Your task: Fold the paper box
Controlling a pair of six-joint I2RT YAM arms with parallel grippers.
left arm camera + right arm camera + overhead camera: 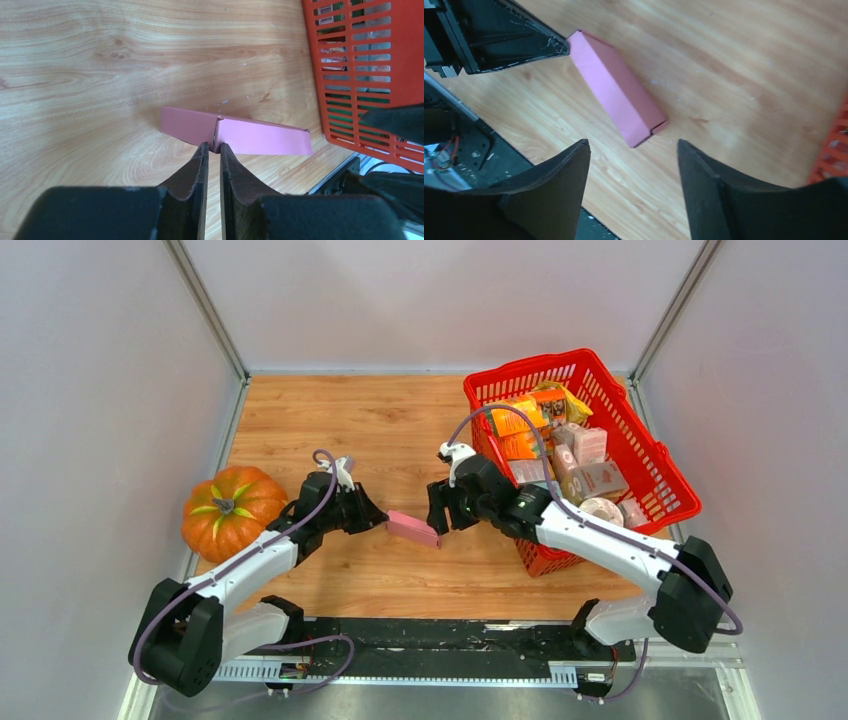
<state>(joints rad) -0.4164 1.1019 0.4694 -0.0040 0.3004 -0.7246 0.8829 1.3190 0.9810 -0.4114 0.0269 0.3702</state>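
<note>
**Top external view.** Nearest the lens, the black mounting rail [450, 635] carried both arm bases. The left gripper [372, 517] and the right gripper [440, 515] faced each other over the light wooden table [400, 420]. The paper box [413, 529], a small flat carton of plain pink card, spanned the gap between the two sets of jaws. One end met the left fingertips and the other lay just below the right ones. The round orange pumpkin [232, 510] sat well to the left of the left jaws. The red plastic mesh basket [660, 465] of groceries stood behind the right jaws.

**Left wrist view.** The left gripper [212, 150] filled the foreground, its jaws drawn almost together with only a thin slit between them. The tips closed on the paper box [260, 137] at a seam on its near edge, so it appeared pinched there. The box ran crosswise just ahead of the jaws, the longer part toward the basket [360, 75]. The table [100, 75] lay beyond.

**Right wrist view.** The right gripper [633, 147] had its jaws spread wide and gripped nothing. The paper box [616, 90] lay ahead of the gap. Its near end was just beyond the fingertips and touched neither. Its far end met the tip of the left gripper [559, 47]. A sliver of the basket [834, 150] showed outside one jaw.
</note>
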